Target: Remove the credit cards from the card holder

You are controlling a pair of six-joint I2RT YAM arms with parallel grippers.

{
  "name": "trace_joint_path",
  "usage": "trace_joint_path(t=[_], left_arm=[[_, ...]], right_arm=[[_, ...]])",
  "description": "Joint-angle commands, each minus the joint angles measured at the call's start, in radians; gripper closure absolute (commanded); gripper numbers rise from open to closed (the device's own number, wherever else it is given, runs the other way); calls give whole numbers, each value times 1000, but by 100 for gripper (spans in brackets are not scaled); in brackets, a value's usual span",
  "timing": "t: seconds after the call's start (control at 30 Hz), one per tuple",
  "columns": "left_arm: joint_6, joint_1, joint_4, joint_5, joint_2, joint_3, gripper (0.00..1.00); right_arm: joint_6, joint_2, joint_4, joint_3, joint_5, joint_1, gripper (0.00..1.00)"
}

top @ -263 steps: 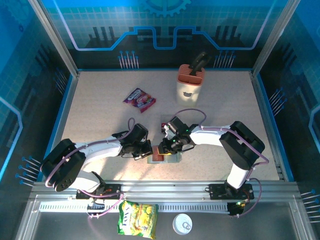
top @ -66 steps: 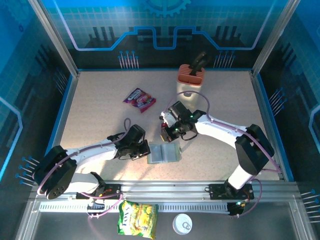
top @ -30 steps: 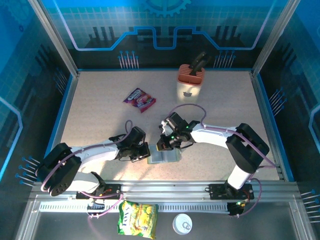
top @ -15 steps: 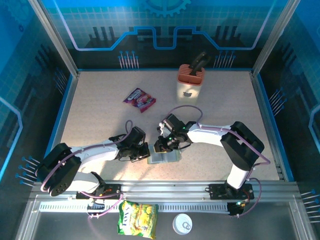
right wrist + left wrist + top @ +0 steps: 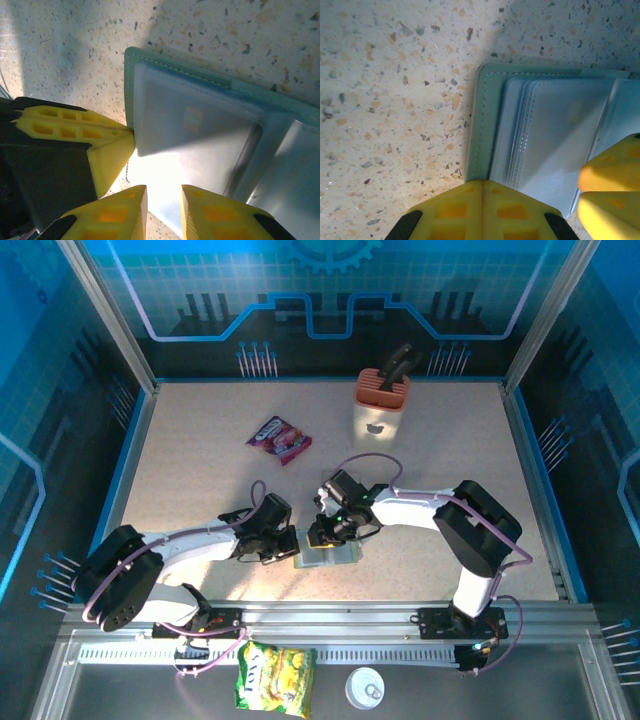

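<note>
Snack packet (image 5: 279, 437) overhead; pocket stitching (image 5: 190, 74) on card holder (image 5: 200, 125) up close.

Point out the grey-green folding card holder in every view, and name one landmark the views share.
Top external: the grey-green folding card holder lies open at lower centre.
Left wrist: centre to right edge, pale pockets facing up.
Right wrist: centre and right side, green border at top left.
Shared landmark: the yellow-fingered left gripper, shut, at the holder's green-edged end.

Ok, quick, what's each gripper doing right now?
Left gripper: closed, empty, tips at the card holder edge.
Right gripper: slightly open above the card holder, holding nothing.
</note>
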Motion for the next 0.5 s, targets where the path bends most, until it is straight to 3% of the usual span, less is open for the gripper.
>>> trace_joint_path(t=[0.0, 0.47], left_arm=[[21, 9, -49, -23, 12, 13, 100], [27, 9, -67, -28, 10, 19, 100]], right_arm=[[7, 25, -1, 11, -19, 15, 75], [-21, 17, -59, -4, 10, 0, 72]])
